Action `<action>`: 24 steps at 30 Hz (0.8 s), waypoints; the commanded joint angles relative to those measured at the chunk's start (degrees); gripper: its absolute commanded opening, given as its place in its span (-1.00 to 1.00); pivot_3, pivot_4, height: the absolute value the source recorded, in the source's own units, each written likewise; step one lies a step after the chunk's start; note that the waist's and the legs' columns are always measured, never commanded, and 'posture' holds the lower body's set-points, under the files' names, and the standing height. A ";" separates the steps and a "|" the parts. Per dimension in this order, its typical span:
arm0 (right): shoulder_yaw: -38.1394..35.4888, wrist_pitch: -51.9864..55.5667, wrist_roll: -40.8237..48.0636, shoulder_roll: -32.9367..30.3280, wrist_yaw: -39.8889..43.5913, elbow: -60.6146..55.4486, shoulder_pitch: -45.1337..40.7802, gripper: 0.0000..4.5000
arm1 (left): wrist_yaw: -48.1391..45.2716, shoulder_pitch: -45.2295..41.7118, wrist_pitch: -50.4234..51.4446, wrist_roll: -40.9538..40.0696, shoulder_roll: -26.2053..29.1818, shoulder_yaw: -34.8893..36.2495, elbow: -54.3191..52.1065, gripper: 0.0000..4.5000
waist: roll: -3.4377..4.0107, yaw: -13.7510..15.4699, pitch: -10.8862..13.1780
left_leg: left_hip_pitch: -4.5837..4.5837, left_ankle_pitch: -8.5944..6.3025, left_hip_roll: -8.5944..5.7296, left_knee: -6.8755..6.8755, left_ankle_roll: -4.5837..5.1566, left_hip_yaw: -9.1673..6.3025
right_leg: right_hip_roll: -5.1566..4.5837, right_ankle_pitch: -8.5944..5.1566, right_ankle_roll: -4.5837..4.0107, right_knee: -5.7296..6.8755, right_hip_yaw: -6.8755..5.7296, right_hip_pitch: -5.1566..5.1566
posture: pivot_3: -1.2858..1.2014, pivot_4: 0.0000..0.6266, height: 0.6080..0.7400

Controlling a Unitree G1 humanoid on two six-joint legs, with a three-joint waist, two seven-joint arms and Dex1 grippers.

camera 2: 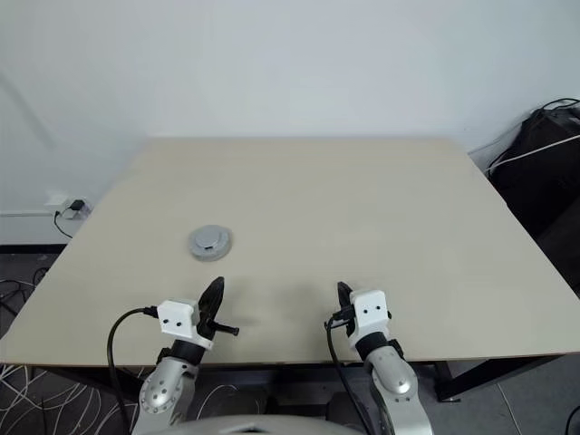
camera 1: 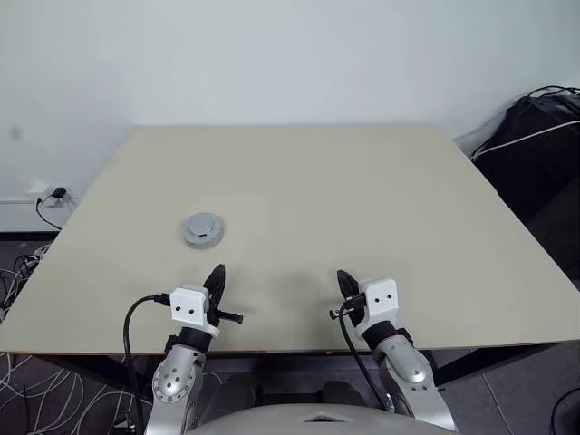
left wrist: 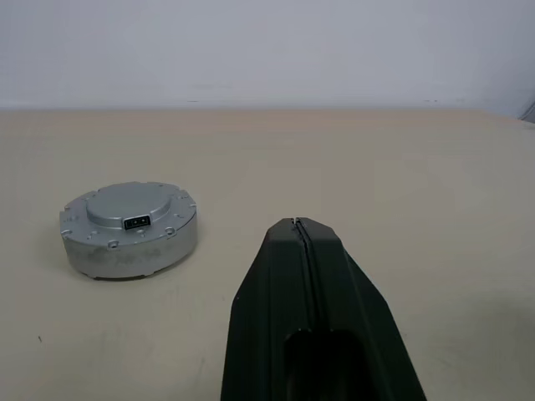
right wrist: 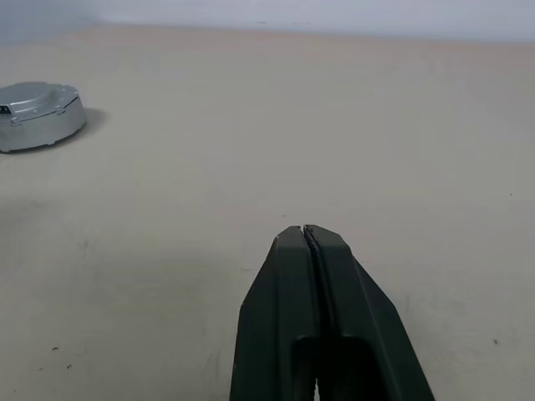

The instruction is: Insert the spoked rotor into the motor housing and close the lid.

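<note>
no readable text, labels or numbers anywhere

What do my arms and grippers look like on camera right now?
Each gripper, left and right, has two black tapered fingers on a white boxy block marked with two small dark dots. Silver-grey rounded forearm links sit behind, and a black cable loops from each block.

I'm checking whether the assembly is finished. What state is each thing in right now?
motor housing: closed, flat on the table.
lid: seated on the housing, connector face up.
left gripper: shut, empty, short of the housing.
right gripper: shut, empty, over bare table.
</note>
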 commanded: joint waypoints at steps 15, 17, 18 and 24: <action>-0.05 0.82 -0.24 0.88 -1.52 -2.52 -1.59 -0.99 | 0.83 -1.31 1.00 0.01 0.19 0.30 -1.51 -1.00 | 0.01 -0.02 0.00 | 0.00 0.00 0.00 0.00 0.00 0.00 | 0.07 0.00 0.00 0.01 0.00 -0.01 | 0.03 -1.00 1.00; 0.00 0.89 -0.16 0.81 -1.49 -2.50 -1.63 -0.99 | 0.90 -1.26 1.00 -0.05 0.18 0.27 -1.50 -1.00 | 0.01 0.01 0.00 | 0.00 0.00 0.00 0.01 0.00 0.00 | 0.07 0.00 0.00 0.01 0.00 0.00 | 0.03 -1.00 1.00; 0.04 0.88 -0.12 0.79 -1.47 -2.47 -1.65 -0.99 | 0.90 -1.24 0.99 -0.09 0.20 0.28 -1.48 -1.00 | 0.01 0.00 0.00 | 0.00 0.00 0.00 0.01 0.00 -0.01 | 0.07 0.00 0.00 0.02 0.00 0.00 | 0.03 -1.00 1.00; -0.03 0.61 0.06 0.82 -1.46 -2.11 -1.64 -0.99 | 0.72 -1.32 1.03 -0.20 0.34 0.29 -1.36 -1.00 | 0.01 0.01 0.00 | 0.00 0.00 0.00 0.01 0.00 0.00 | 0.08 0.00 0.00 0.01 0.00 0.00 | 0.03 -1.00 1.00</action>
